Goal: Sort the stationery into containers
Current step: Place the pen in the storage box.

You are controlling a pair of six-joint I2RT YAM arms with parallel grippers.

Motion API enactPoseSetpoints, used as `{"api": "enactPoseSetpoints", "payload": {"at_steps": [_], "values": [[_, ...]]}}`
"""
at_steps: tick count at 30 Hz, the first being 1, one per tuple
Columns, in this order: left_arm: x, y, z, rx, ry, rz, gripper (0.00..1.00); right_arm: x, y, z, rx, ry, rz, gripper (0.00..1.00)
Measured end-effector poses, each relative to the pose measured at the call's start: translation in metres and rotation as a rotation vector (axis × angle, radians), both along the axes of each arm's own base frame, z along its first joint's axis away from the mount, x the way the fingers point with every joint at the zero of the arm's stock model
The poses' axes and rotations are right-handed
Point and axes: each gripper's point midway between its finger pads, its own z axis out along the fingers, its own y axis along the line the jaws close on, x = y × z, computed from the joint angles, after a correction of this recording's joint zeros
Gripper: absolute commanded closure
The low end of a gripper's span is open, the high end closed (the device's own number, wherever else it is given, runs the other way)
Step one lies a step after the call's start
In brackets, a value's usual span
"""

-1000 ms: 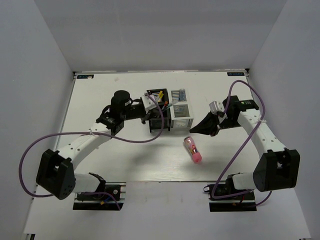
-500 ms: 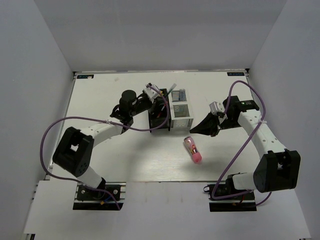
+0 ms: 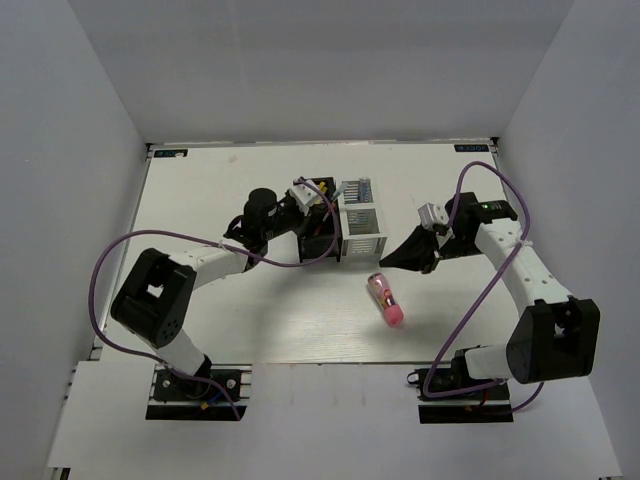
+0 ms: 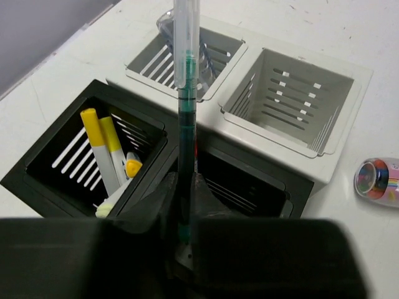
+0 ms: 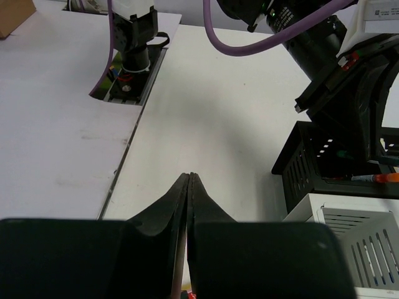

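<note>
My left gripper (image 4: 185,177) is shut on a slim dark-green pen (image 4: 186,93) with a clear far end, and holds it above the block of bins, along the wall between the two black ones. The left black bin (image 4: 43,171) holds white sticks with yellow tips (image 4: 100,134). The near right black bin (image 4: 262,187) is dark inside. A clear tube (image 4: 167,23) leans in the far white bin (image 4: 149,59). The pink tube (image 3: 386,299) lies on the table, also in the left wrist view (image 4: 377,179). My right gripper (image 3: 388,261) is shut and empty, high above the table near the pink tube.
The bin block (image 3: 340,245) stands mid-table, with the second white bin (image 4: 299,93) empty. From the right wrist I see a black bin (image 5: 312,168) with a red pen (image 5: 374,179), a white bin (image 5: 349,249) and the left arm (image 5: 324,56) over them. Purple cables loop from both arms.
The left arm has lowered the pen over the bins. The right arm and the pink tube have not moved.
</note>
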Motion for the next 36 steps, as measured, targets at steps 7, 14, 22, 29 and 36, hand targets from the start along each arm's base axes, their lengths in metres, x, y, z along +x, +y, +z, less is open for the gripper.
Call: {"api": "enactPoseSetpoints", "payload": {"at_steps": [7,14,22,29,36], "values": [[0.001,0.002,-0.002,0.009,0.005,0.013,0.0,-0.001,0.0,-0.001,-0.008,0.011,-0.001,0.1],[0.001,0.003,-0.001,0.006,0.006,0.018,0.0,0.002,-0.002,-0.003,-0.015,0.044,-0.012,0.1],[-0.027,0.008,0.095,-0.125,-0.104,-0.023,0.0,0.03,-0.005,-0.024,-0.112,0.248,-0.04,0.1],[-0.081,0.029,0.169,-0.232,-0.083,-0.047,0.0,0.046,-0.026,-0.075,-0.354,0.181,-0.301,0.1],[-0.133,0.069,0.142,-0.252,0.028,0.044,0.0,0.079,-0.046,-0.069,-0.362,0.086,-0.633,0.33]]}}
